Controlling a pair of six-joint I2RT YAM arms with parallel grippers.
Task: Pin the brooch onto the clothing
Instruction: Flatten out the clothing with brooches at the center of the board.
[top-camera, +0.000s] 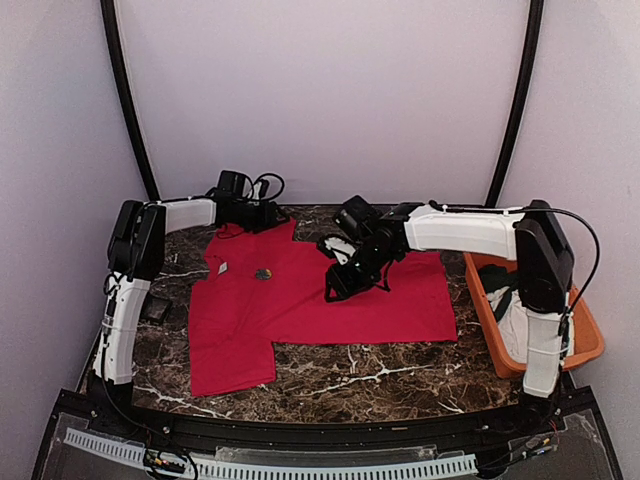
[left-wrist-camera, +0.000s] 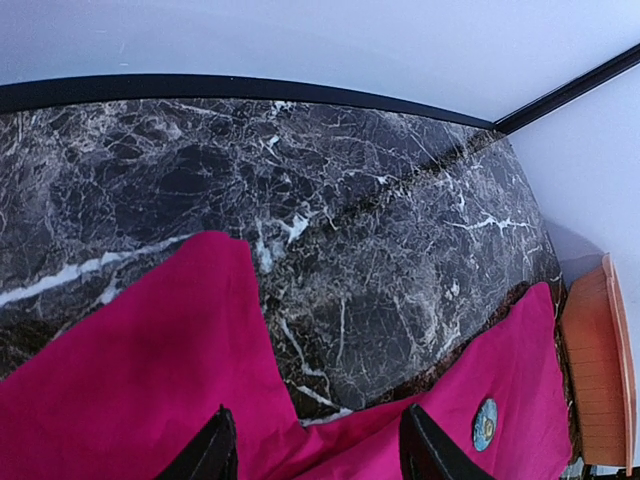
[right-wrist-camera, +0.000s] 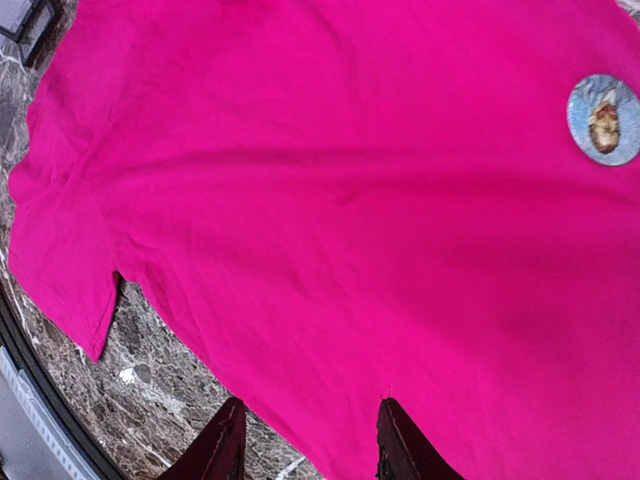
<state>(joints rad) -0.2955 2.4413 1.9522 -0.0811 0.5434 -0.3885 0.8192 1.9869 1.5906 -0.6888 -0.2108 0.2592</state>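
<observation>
The red T-shirt (top-camera: 330, 300) lies spread flat on the marble table. The brooch (top-camera: 264, 272), a small round bluish badge, lies on the shirt's upper left part, with neither gripper touching it. My left gripper (top-camera: 262, 215) is open and empty at the shirt's back edge. In the left wrist view (left-wrist-camera: 320, 455) its jaws straddle the shirt (left-wrist-camera: 130, 370), with the brooch (left-wrist-camera: 485, 424) to the right. My right gripper (top-camera: 342, 280) is open and empty above the shirt's middle. In the right wrist view (right-wrist-camera: 305, 450) it hovers over the shirt (right-wrist-camera: 330, 220), with the brooch (right-wrist-camera: 605, 120) at the upper right.
An orange bin (top-camera: 585, 340) at the table's right edge holds a dark green garment (top-camera: 508, 285) and a white cloth (top-camera: 515, 320). A small dark object (top-camera: 155, 310) lies beside the left arm. A small white tag (top-camera: 222, 267) shows on the shirt left of the brooch.
</observation>
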